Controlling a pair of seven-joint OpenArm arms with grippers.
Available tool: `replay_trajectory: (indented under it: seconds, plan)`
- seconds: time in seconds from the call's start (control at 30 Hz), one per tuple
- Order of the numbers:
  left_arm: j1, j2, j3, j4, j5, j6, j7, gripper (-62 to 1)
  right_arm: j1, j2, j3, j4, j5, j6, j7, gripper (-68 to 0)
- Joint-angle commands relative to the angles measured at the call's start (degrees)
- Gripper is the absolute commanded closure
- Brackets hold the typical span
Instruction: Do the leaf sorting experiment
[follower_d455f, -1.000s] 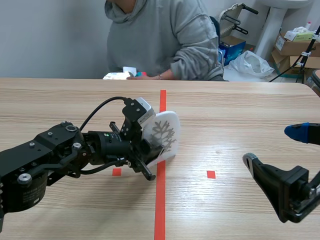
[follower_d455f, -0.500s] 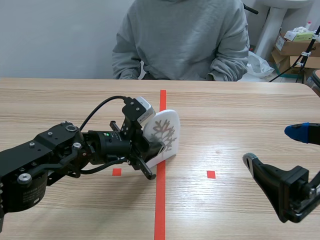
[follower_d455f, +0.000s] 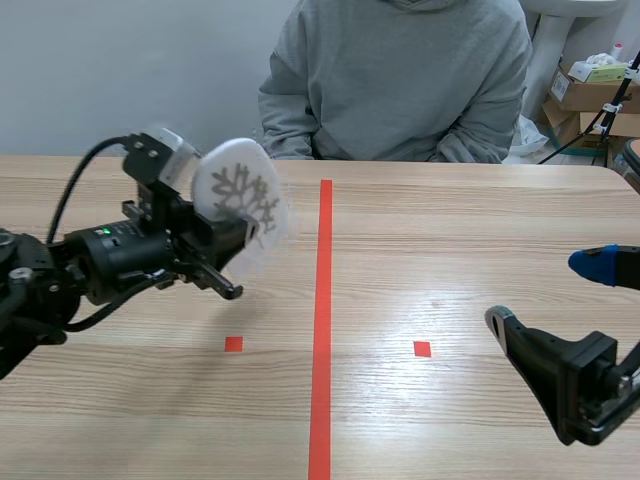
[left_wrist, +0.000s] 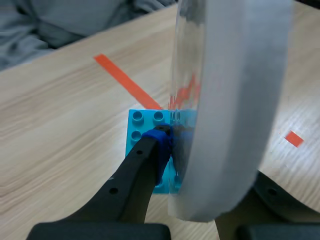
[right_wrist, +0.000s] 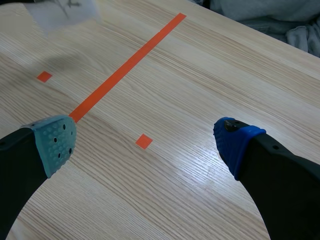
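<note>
Left fingers (left_wrist: 142, 167) pinch the leaf card (follower_d455f: 240, 195) by its blue brick base (left_wrist: 142, 127), holding it above the surface (follower_d455f: 450, 230) left of the tape line (follower_d455f: 323, 300), probably so you can carry it to its group. Right of the line, your right fingers (right_wrist: 52, 142) sit spread and hold nothing.

The leaf card (follower_d455f: 238, 198) sits in the left pincer (follower_d455f: 232, 255) above the table (follower_d455f: 470, 220), left of the tape line (follower_d455f: 322, 330).
</note>
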Motion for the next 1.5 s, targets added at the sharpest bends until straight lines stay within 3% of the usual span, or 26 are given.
replay_trajectory:
  seconds: [0.0,0.27,0.37,0.83,1.0,1.3,1.37,1.47]
  plan:
    - [-0.8,0.3,-1.2,-0.8,-1.3,0.1,-0.9,-3.8,0.1,0.0,0.8,0.8,0.2,0.0,0.9,-56.0]
    - [-5.2,-0.9,-5.0,-7.9,-0.8,10.4,-2.8,-3.8,0.1,0.0,0.8,0.8,0.2,0.0,0.9,-56.0]
    - [-8.8,-1.2,-5.5,-13.3,1.1,12.5,-4.0,-3.8,0.1,0.0,0.8,0.8,0.2,0.0,0.9,-56.0]
    - [-21.7,-3.9,-5.8,-36.5,4.4,24.0,-7.8,-3.8,0.1,0.0,0.8,0.8,0.2,0.1,0.9,-56.0]
    - [-22.4,-4.7,-6.9,-41.7,5.9,25.6,-9.6,-3.8,0.1,0.0,0.8,0.8,0.2,0.1,0.9,-56.0]
    - [-22.3,-4.6,-7.2,-42.7,6.6,25.7,-9.8,-4.6,1.0,0.0,0.8,0.8,0.2,0.3,0.9,-56.0]
    - [-22.3,-4.6,-7.2,-42.7,6.6,25.7,-9.8,-8.6,1.0,0.0,0.8,0.8,0.2,0.3,0.9,-56.0]
    - [-22.3,-4.6,-7.2,-42.7,6.6,25.7,-9.8,-21.4,1.0,0.0,0.8,0.8,0.2,0.3,0.9,-56.0]
